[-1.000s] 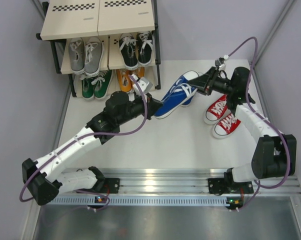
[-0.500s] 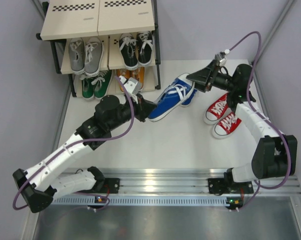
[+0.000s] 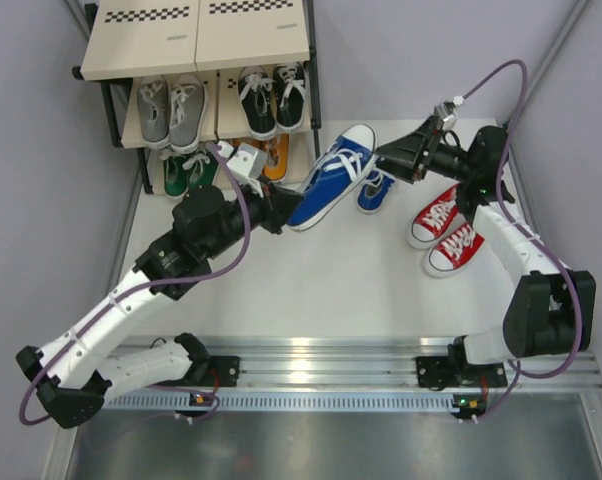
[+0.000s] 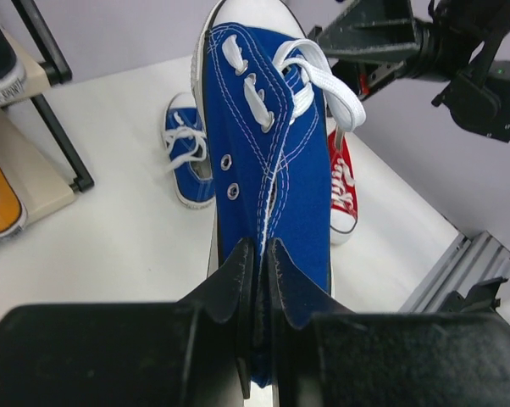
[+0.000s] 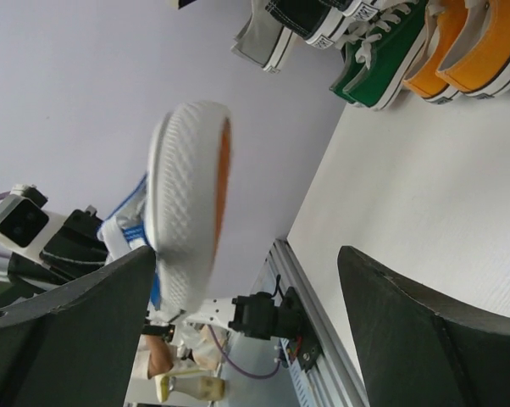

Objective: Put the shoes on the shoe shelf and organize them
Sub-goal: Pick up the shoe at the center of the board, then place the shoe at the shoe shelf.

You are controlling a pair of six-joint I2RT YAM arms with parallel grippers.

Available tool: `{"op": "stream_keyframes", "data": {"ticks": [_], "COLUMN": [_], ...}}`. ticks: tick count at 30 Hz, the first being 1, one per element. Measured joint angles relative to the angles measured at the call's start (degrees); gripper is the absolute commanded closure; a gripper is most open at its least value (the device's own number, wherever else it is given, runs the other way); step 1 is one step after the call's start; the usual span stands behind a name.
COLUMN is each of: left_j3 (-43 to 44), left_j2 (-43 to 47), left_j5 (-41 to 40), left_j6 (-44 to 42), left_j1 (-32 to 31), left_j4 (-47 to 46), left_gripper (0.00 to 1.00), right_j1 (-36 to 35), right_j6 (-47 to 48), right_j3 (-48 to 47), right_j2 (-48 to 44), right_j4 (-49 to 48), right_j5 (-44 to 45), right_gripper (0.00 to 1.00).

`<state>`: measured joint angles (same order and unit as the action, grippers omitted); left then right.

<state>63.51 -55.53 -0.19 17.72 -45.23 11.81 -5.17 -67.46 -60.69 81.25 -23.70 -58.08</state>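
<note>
left gripper (image 3: 277, 207): pinched on blue shoe (image 3: 331, 178) heel collar, shoe aloft
shoe axis: toe points away, up-right
right gripper (image 3: 391, 157): jaws wide, gripping nothing, beside toe
shoe shelf (image 3: 196, 45): left of shoe, left gripper nearer

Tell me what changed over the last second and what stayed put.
The left gripper, shut on one blue shoe at its heel, lifted it and swung it left toward the shoe shelf. The right gripper opened and stayed about in place as the toe moved away. The other blue shoe, the red pair and the shelved shoes stayed put.
</note>
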Motion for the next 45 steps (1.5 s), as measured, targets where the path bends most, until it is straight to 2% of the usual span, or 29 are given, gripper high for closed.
{"op": "stream_keyframes", "data": {"ticks": [7,11,17,25,30,35,40,45], "left_j3": [8.0,15.5,28.3,42.3,51.9,61.5,66.8,68.5], "left_j2": [-0.4,-3.4,-12.8,-28.8,-39.2,-47.8,-52.0,-53.7], "left_j5": [-3.9,-6.6,-12.9,-19.5,-22.6,-24.7,-26.2,-27.0], "left_j6": [-3.6,-7.3,-14.7,-20.8,-20.8,-19.0,-16.2,-13.5], "left_j1": [0.0,0.0,0.0,3.3,8.3,13.8,17.3,17.6], "left_j4": [2.1,2.3,0.2,-4.4,-6.0,-6.3,-6.2,-6.1], "left_gripper": [1.0,1.0,1.0,1.0,1.0,1.0,1.0,1.0], "right_j1": [3.0,6.2,7.9,7.9,7.9,7.9,8.0,8.0], "right_j6": [0.2,1.5,7.5,22.9,30.7,34.8,36.8,37.6], "right_j3": [-1.7,-1.7,-1.6,-1.6,-1.6,-1.6,-0.7,-0.4], "right_j2": [-0.3,-1.0,-3.0,-5.3,-6.6,-8.3,-9.4,-9.4], "right_j4": [-1.0,-1.0,3.1,17.0,24.3,27.4,28.3,29.4], "right_j5": [-0.9,-1.9,-3.3,-5.2,-5.6,-6.0,-6.1,-6.1], "right_gripper": [0.11,0.11,0.11,0.11,0.1,0.11,0.1,0.1]}}
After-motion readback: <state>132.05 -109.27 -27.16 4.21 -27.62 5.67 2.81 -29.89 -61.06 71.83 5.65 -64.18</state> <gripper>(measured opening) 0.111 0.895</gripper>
